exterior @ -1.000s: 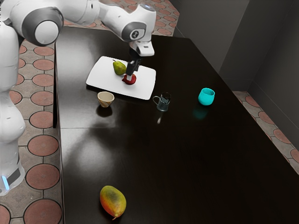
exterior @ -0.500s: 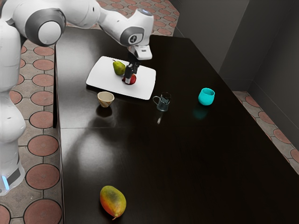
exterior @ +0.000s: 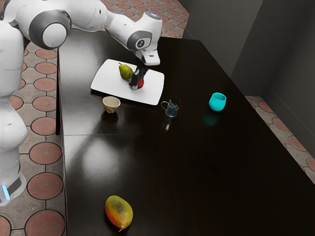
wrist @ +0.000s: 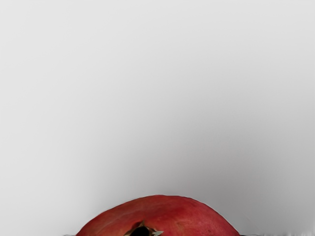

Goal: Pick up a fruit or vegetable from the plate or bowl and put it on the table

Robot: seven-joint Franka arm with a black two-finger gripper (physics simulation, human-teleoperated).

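My gripper (exterior: pixel 135 85) is down at the white plate, right at the red pomegranate (exterior: pixel 141 83), and covers part of it. Whether it grips the fruit cannot be told. A green pear (exterior: pixel 125 71) rests on the plate (exterior: pixel 108 81) beside the pomegranate. In the wrist view the pomegranate (wrist: pixel 167 214) lies just under my hand with its crown showing, and the plate's pale surface (wrist: pixel 98 98) spreads around it. The dark table (exterior: pixel 172 162) carries the plate.
Close to the plate stand a small tan bowl (exterior: pixel 111 104) and a glass mug (exterior: pixel 172 107). A turquoise cup (exterior: pixel 217 102) is farther toward the exterior view's right. One mango (exterior: pixel 119 212) lies on the table near the exterior view's bottom edge.
My hand has moved slightly down and toward the exterior view's left, now covering more of the pomegranate's left side there. The pear and the plate have stayed put.
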